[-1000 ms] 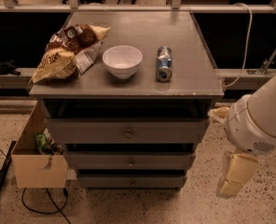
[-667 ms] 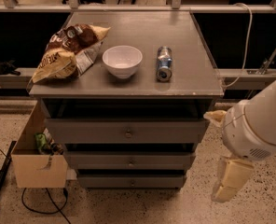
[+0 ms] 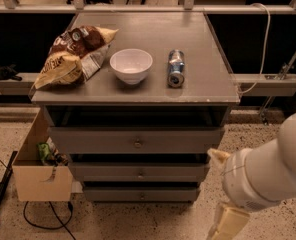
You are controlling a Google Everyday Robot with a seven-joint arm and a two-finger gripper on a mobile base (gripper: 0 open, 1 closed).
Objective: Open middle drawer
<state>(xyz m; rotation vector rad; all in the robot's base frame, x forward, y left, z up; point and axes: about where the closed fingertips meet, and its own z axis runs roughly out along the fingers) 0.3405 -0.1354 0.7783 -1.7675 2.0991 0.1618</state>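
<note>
The grey cabinet has three drawer fronts stacked under its top. The middle drawer [image 3: 113,172] is a wide shallow grey front with a small round knob [image 3: 140,173] at its centre, and it is shut. The top drawer [image 3: 138,143] above it and the bottom drawer [image 3: 140,195] below it are also shut. My gripper [image 3: 216,196] is at the lower right, in front of the cabinet's right corner and to the right of the middle drawer. It is open and empty, touching nothing. One cream fingertip [image 3: 215,157] points toward the cabinet.
On the cabinet top [image 3: 188,29] lie a chip bag [image 3: 73,54], a white bowl [image 3: 131,65] and a can on its side [image 3: 176,68]. A cardboard box [image 3: 38,169] stands left of the cabinet, with cables [image 3: 43,214] on the floor. A rail runs behind.
My arm and gripper have moved left and lower, closer to the cabinet's right front corner. The drawers have not moved.
</note>
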